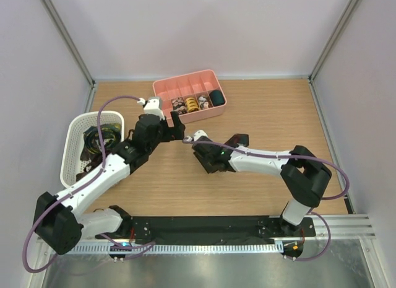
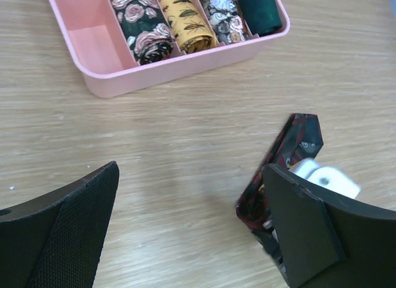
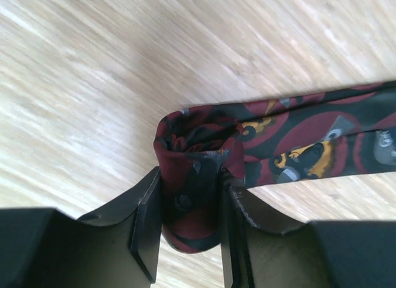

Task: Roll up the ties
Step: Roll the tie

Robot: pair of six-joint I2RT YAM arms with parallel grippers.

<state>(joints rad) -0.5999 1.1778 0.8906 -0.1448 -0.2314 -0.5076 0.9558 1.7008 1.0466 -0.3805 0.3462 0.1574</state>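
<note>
A dark red tie (image 3: 291, 139) with yellow and grey prints lies on the wooden table. Its near end is curled into a loose coil (image 3: 195, 152). My right gripper (image 3: 193, 223) is shut on that coil, one finger on each side. In the left wrist view the same tie (image 2: 296, 142) lies to the right, its pointed end towards the tray. My left gripper (image 2: 185, 232) is open and empty just left of it, above bare table. In the top view the left gripper (image 1: 176, 128) and the right gripper (image 1: 197, 147) are close together mid-table. The tie is mostly hidden there.
A pink divided tray (image 2: 154, 74) stands at the back with several rolled ties (image 2: 185, 21) in it; its left compartment (image 2: 93, 46) is empty. A white mesh basket (image 1: 77, 136) at the left holds more unrolled ties (image 1: 99, 139).
</note>
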